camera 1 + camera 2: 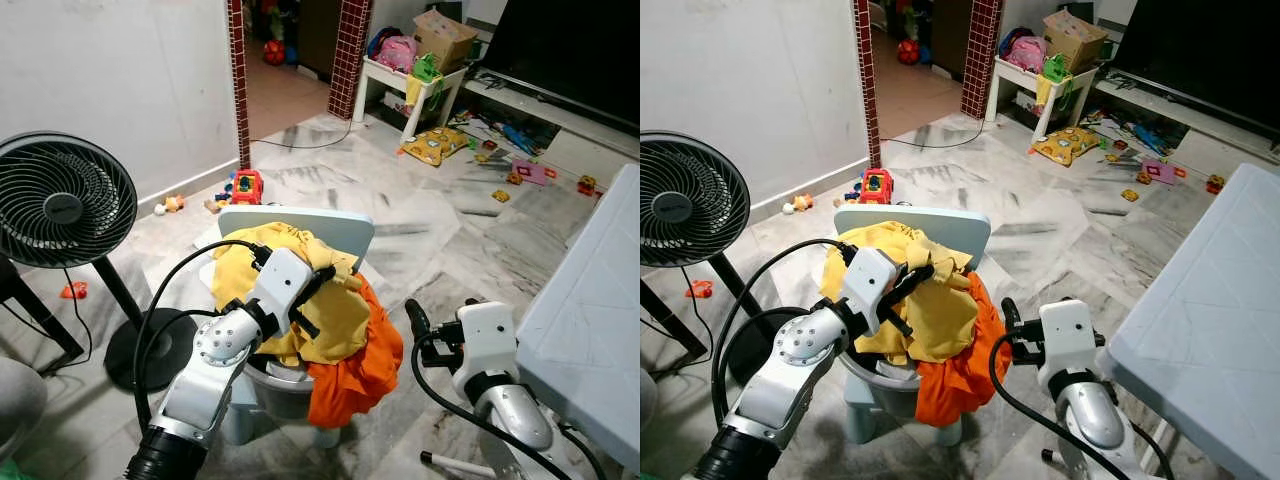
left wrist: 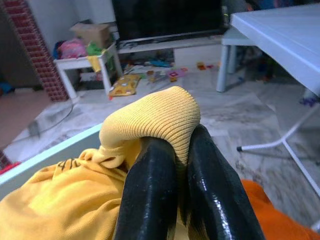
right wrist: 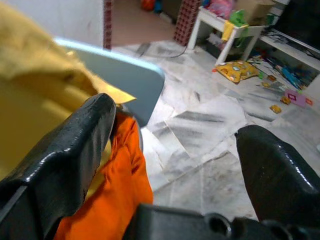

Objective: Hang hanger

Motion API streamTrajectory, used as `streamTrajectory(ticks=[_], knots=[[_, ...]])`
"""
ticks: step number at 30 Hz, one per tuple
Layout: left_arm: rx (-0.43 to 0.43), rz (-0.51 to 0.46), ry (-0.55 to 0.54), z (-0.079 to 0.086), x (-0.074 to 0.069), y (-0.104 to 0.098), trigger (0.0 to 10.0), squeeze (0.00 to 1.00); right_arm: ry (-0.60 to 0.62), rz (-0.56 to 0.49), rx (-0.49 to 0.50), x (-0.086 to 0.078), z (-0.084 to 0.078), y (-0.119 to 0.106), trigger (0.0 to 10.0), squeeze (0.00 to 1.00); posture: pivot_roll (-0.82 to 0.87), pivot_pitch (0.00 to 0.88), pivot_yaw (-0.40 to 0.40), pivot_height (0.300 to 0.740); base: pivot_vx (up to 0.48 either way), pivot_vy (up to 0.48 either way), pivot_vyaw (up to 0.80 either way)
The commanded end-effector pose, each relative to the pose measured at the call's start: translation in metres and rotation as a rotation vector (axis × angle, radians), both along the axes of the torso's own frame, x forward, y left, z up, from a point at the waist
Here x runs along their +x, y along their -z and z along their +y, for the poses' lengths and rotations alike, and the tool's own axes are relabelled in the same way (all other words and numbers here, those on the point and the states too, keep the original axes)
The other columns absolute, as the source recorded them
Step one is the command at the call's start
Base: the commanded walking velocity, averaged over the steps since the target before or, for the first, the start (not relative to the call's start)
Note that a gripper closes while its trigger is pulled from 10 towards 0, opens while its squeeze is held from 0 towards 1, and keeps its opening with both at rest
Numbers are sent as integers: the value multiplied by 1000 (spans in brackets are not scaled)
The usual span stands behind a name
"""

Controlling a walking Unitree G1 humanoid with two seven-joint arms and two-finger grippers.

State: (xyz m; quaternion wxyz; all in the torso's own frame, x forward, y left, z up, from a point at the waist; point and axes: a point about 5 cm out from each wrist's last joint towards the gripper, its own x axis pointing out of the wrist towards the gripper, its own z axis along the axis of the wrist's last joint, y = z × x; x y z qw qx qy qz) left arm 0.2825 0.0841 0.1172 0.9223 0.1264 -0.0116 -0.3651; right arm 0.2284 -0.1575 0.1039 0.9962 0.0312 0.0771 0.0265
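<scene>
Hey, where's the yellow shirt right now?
The yellow shirt is heaped on the small light-blue chair at centre, over an orange garment, with the left gripper pinching its ribbed cuff.

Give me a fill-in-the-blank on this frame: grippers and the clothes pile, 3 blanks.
1. The left gripper is shut on a ribbed fold of the ______ garment.
2. The right gripper is ______, its fingers spread beside the pile with nothing between them.
3. The garment hanging down the side of the pile nearest the right gripper is ______ in colour.

Missing words: yellow; open; orange
</scene>
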Motion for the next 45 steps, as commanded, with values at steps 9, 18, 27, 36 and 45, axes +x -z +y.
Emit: streamTrajectory(ticks=[9, 18, 27, 36, 45], knots=[[-33, -19, -93, -3, 13, 5, 2392, 0, 289, -76, 96, -12, -42, 1, 10000, 0, 53, 0, -14, 740, 0, 0, 0], [-49, 28, -168, 21, 16, 20, 10000, 0, 395, -116, 60, -31, -68, 6, 10000, 0, 46, 0, -3, 740, 0, 0, 0], [-113, -4, -156, -7, 19, 10, 10000, 0, 373, -82, -50, -27, -70, 14, 10000, 0, 29, 0, -9, 740, 0, 0, 0], [-153, -32, -132, -28, 31, -3, 10000, 0, 350, -141, 66, -16, -68, 8, 10000, 0, 29, 0, -12, 740, 0, 0, 0], [-162, 5, -99, -42, 29, 4, 10000, 0, 337, -127, 167, -11, -55, 16, 10000, 0, 14, 0, -9, 740, -141, 0, 0]])
